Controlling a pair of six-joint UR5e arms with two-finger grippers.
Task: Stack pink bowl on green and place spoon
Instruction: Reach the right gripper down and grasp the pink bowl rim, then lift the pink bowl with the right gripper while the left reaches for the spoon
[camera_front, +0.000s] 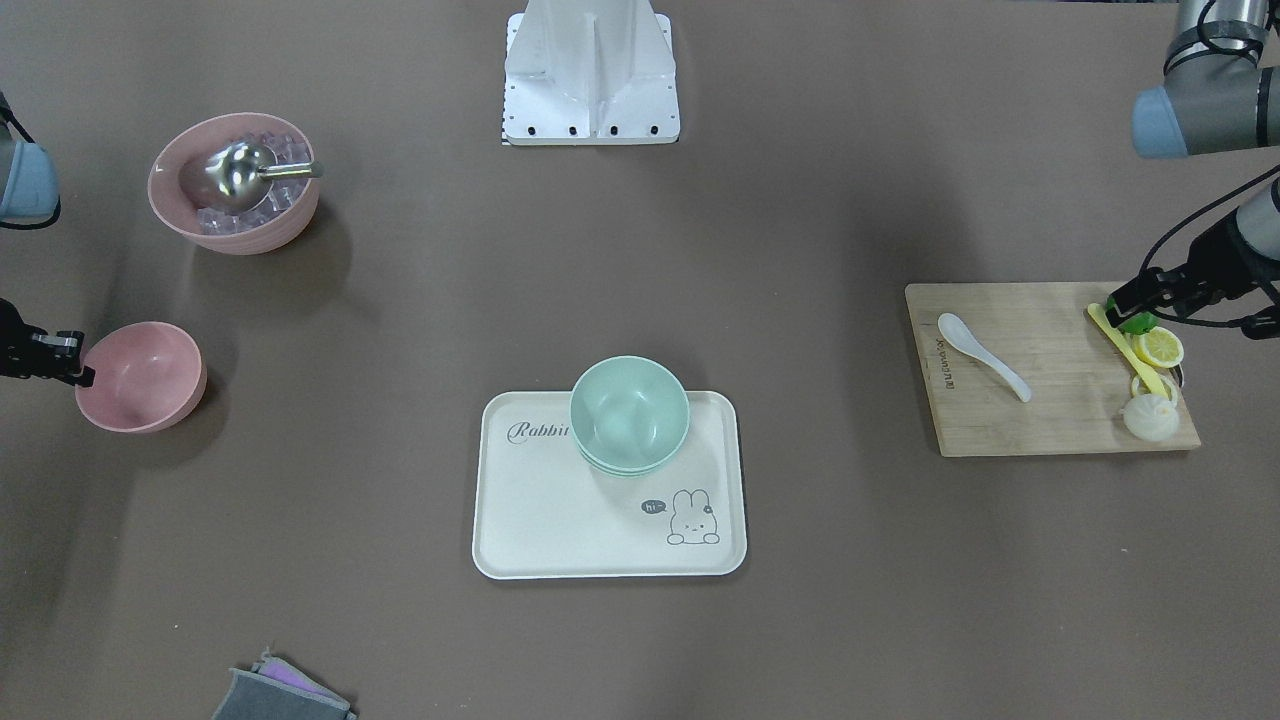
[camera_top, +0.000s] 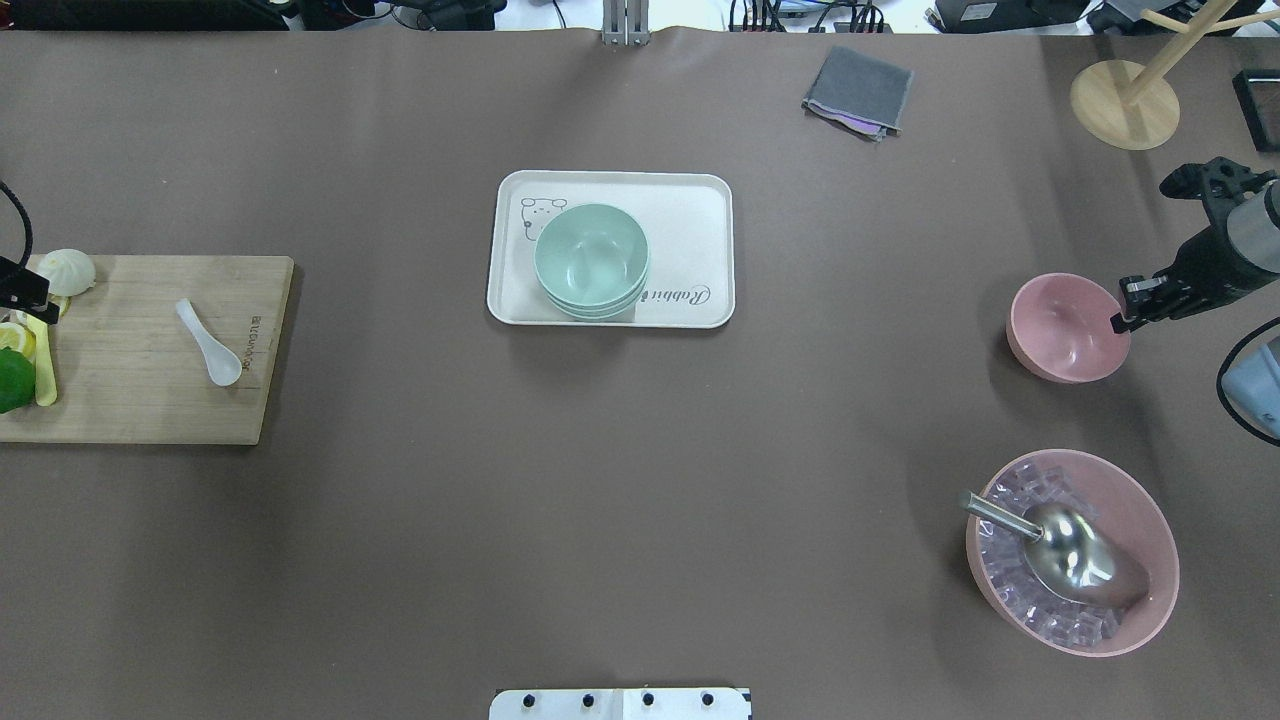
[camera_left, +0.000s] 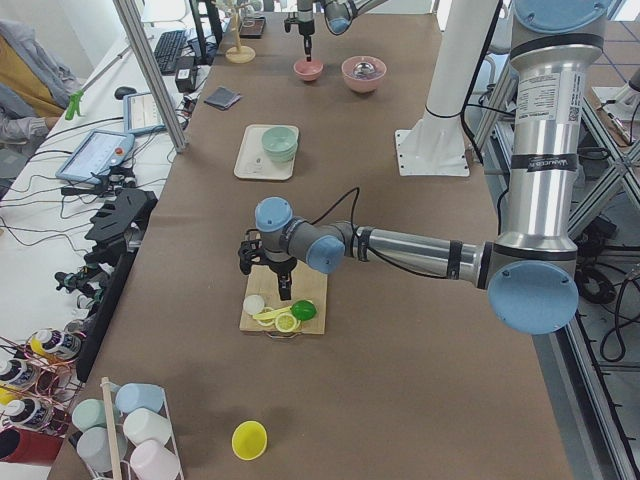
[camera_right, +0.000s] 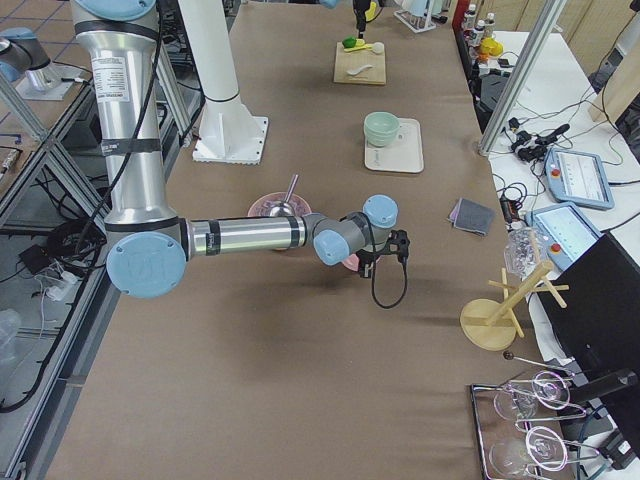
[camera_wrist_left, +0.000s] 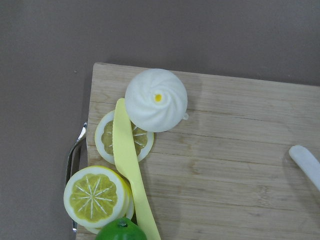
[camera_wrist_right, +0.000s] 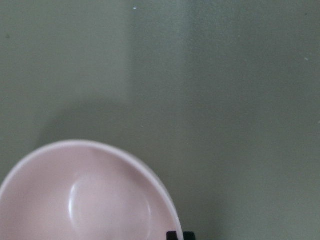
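The empty pink bowl (camera_front: 140, 377) is at the table's right end, also in the overhead view (camera_top: 1066, 328) and the right wrist view (camera_wrist_right: 85, 200). My right gripper (camera_top: 1120, 320) is at its rim, shut on it, with two black fingertips (camera_wrist_right: 175, 235) showing at the rim. Stacked green bowls (camera_front: 629, 415) stand on a white rabbit tray (camera_front: 560, 520) in the middle of the table. The white spoon (camera_top: 209, 342) lies on a wooden cutting board (camera_top: 140, 400). My left gripper (camera_front: 1128, 300) hovers open and empty over the board's outer end, away from the spoon.
A large pink bowl (camera_top: 1072, 552) of ice cubes with a metal scoop stands near the right arm. The board also carries a bun (camera_wrist_left: 156, 100), lemon slices, a lime and a yellow knife (camera_wrist_left: 131, 170). A grey cloth (camera_top: 858, 92) and a wooden stand (camera_top: 1124, 104) are at the far side.
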